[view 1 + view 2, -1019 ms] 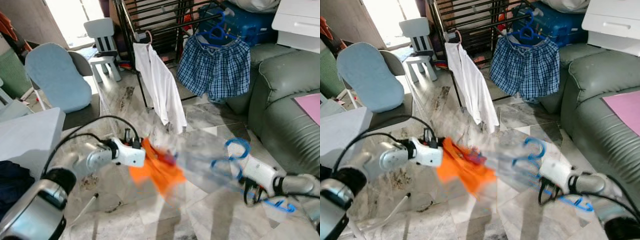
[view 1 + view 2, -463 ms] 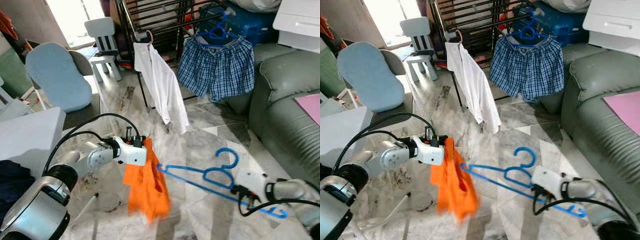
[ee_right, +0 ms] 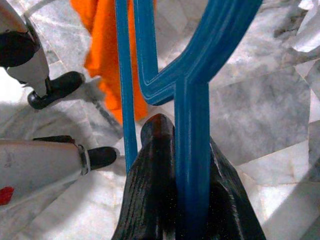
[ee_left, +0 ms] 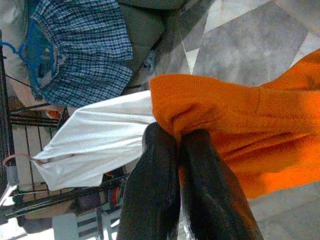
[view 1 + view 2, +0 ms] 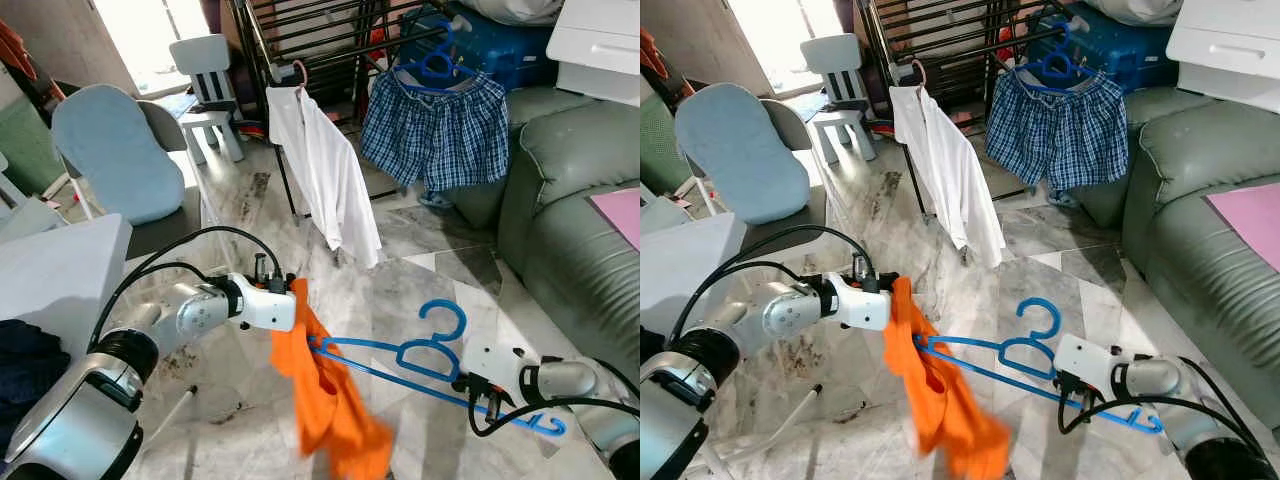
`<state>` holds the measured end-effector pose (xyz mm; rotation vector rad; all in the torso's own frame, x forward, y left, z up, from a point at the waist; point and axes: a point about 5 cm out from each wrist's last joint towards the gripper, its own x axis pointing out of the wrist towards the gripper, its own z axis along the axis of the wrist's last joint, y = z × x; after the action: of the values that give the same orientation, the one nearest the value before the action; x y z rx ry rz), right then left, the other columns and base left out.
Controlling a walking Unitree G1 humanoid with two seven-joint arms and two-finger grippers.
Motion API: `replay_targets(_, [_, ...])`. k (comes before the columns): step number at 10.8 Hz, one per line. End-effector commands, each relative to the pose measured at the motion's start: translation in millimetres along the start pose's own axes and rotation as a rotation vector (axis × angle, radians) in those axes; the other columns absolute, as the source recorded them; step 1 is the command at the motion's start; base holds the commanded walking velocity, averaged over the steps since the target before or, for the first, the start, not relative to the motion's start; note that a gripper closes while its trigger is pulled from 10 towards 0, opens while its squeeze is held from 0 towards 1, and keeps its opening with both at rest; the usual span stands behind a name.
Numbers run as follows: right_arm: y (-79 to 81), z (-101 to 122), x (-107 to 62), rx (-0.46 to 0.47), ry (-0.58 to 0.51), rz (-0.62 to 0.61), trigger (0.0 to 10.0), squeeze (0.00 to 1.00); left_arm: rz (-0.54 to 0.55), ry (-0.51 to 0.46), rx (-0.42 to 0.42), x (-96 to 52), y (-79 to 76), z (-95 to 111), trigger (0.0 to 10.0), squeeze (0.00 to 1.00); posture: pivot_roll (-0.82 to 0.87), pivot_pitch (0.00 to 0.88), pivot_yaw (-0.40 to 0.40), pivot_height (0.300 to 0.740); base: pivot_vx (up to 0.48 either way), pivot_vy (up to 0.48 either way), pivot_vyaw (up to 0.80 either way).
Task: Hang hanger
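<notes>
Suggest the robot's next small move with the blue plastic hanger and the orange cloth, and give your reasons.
Probably the right gripper should push the blue plastic hanger into the orange cloth. The left gripper pinches the cloth's top edge, the hanger's far end sits in front of it, and most of the cloth hangs bunched below, not yet spread over the hanger's shoulders.

Two blue hangers (image 5: 400, 352) (image 5: 437, 62), one orange garment (image 5: 330, 400), one white shirt (image 5: 325, 170), one plaid shorts (image 5: 435, 130)

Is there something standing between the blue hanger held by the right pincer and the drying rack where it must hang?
Nothing visible blocks it: bare marble floor lies between the blue hanger and the drying rack, between white shirt and plaid shorts.
</notes>
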<state>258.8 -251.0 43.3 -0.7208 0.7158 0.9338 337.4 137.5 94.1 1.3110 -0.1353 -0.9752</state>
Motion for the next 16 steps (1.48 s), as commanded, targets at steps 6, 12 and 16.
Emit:
replay_targets(6, [-1.0, 5.1, 3.2, -0.04, 0.008, 0.035, 10.0, 0.0, 0.017, 0.05, -0.06, -8.0, 5.1, -10.9, 10.0, 0.0, -0.14, 0.0, 0.145, 0.74, 0.0, 0.0, 0.0])
replay_targets(12, [-12.2, -2.5, -20.0, -0.03, -0.009, 0.038, 10.0, 0.0, -0.026, 0.132, -0.068, -19.6, -9.5, -26.7, 10.0, 0.0, -0.13, 0.0, 0.144, 0.74, 0.0, 0.0, 0.0])
replay_targets(16, [-22.1, -1.5, -21.1, -0.044, 0.014, -0.019, 10.0, 0.0, -0.043, 0.107, -0.074, -15.6, -13.8, -21.8, 10.0, 0.0, -0.14, 0.0, 0.149, 0.74, 0.0, 0.0, 0.0])
